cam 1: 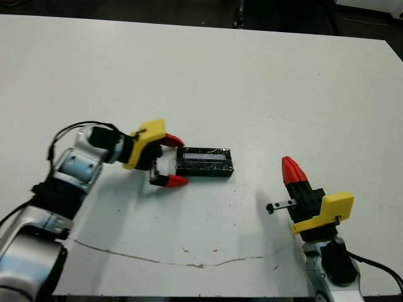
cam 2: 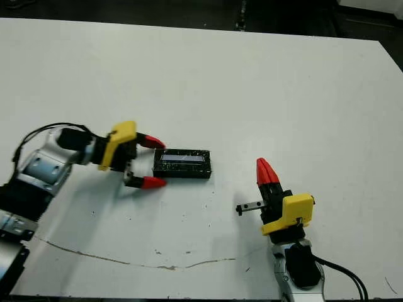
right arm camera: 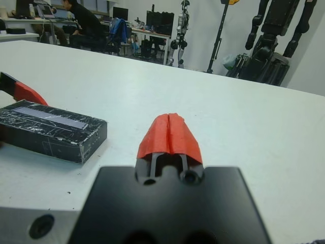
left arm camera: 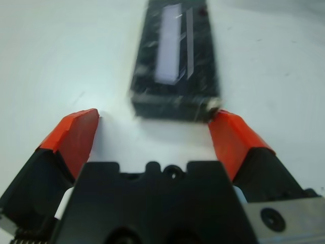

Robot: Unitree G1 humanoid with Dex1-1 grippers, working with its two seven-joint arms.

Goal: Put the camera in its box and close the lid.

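The box (cam 1: 204, 170) lies in the middle of the table with the speckled black lid (cam 1: 204, 155) resting flat on top, pale stripe up. No camera shows in any view. My left gripper (cam 1: 177, 160) is open at the box's left end, one red fingertip (left arm camera: 76, 133) on each side of that end, and I cannot tell whether they touch it. My right gripper (cam 1: 289, 166) is shut with nothing in it, standing apart to the right of the box. In the right wrist view the box (right arm camera: 51, 134) lies well off to the side of the shut fingertips (right arm camera: 169, 131).
A thin dark line (cam 1: 157, 257) runs across the white table (cam 1: 252, 82) near its front edge. Beyond the far edge, the right wrist view shows a seated person (right arm camera: 84, 23) at desks and dark robot stands (right arm camera: 274, 40).
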